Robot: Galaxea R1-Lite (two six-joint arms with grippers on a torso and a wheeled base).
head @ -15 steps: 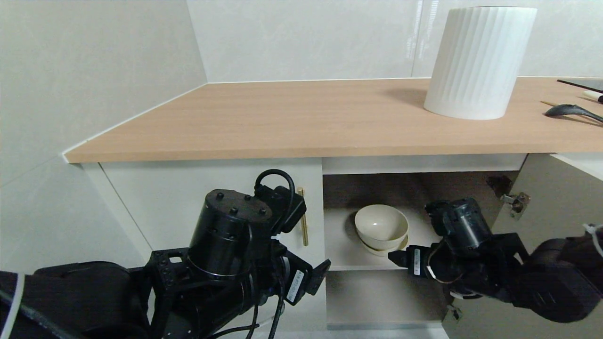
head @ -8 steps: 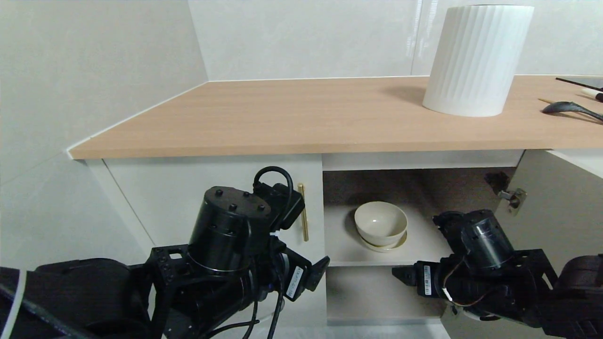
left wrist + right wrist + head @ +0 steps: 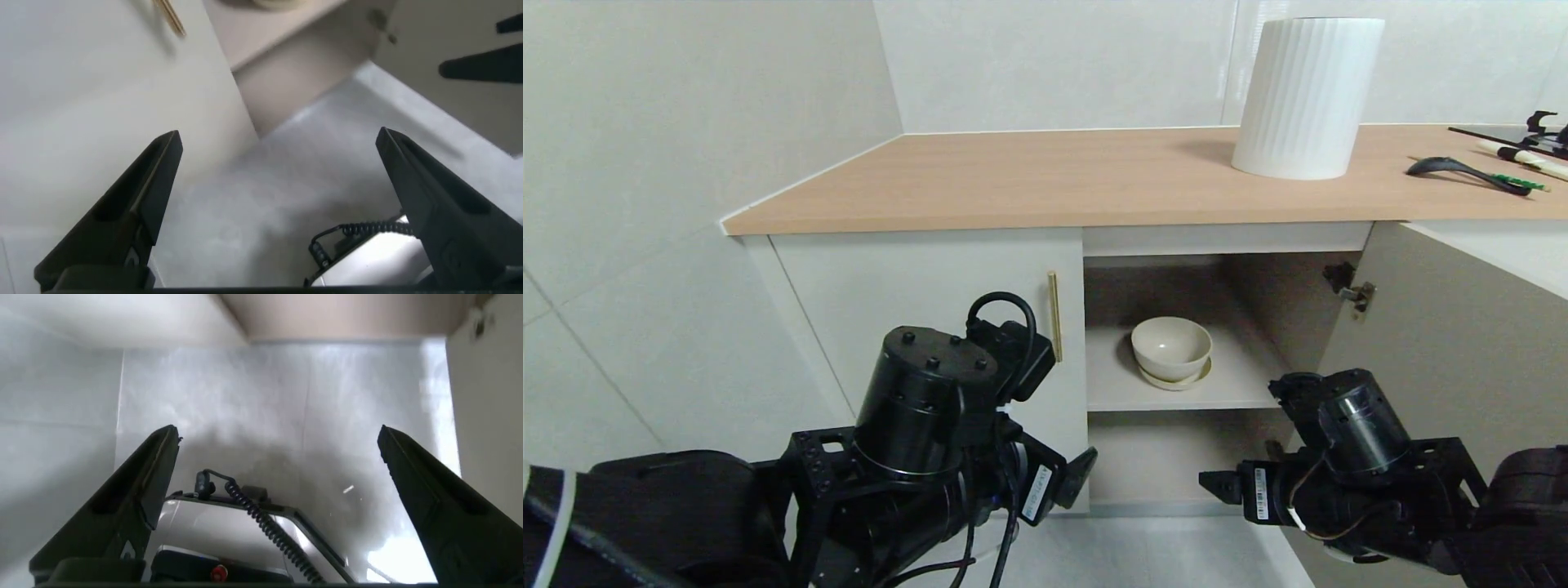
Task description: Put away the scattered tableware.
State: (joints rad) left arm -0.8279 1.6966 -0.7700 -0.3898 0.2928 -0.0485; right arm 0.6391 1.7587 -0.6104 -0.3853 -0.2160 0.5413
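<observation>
The bowl [image 3: 1172,349] stood on a small plate [image 3: 1176,379] on the upper cabinet shelf [image 3: 1241,384], above and beyond the right hand [image 3: 278,434], which was spread apart and empty; the left hand [image 3: 279,135] was spread apart too

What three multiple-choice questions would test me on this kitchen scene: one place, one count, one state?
1. Where is the cream ceramic bowl? A on the floor; B on the white cabinet's upper shelf; C in a gripper.
2. How many cabinet doors stand open? A none; B one; C two.
3. The left gripper is: A open and empty; B shut on a spoon; C shut on the bowl.
Answers: B, it rests on a saucer there; B, only the right-hand door is swung out; A, nothing lies between its spread fingers.
</observation>
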